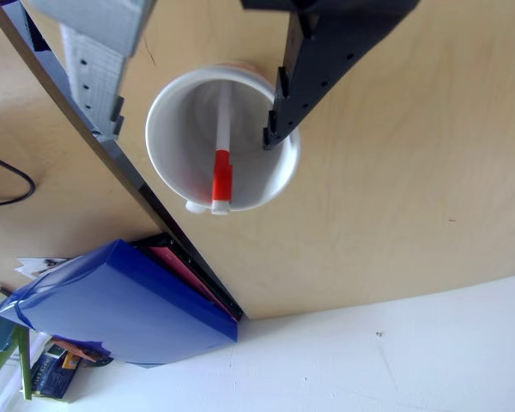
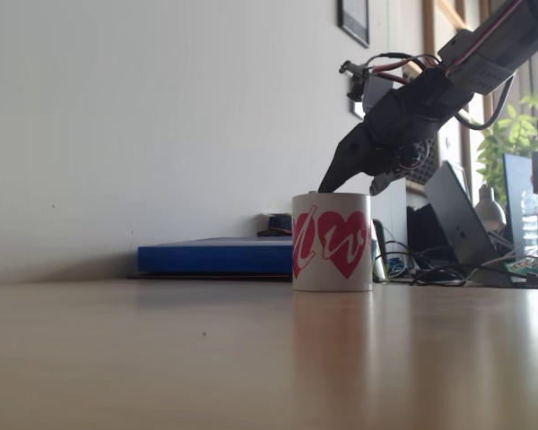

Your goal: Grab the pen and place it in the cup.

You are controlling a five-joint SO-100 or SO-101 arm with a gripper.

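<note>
While the jaws (image 1: 193, 133) hang spread apart and empty over the cup (image 1: 275, 184), the pen (image 1: 222, 167) already rests inside it, leaning on the wall. Its long axis runs up and down the other view, red-orange cap at the near rim. Light, stiff and slick, it would grip best mid-barrel. Beyond, on the tabletop (image 2: 251, 358), lies a blue folder (image 2: 215, 255).

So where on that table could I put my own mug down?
Bare wood spreads in front of the cup and to its left, before the blue folder. Right of the cup is crowded: cables, a laptop. The gripper hangs above the cup.
</note>
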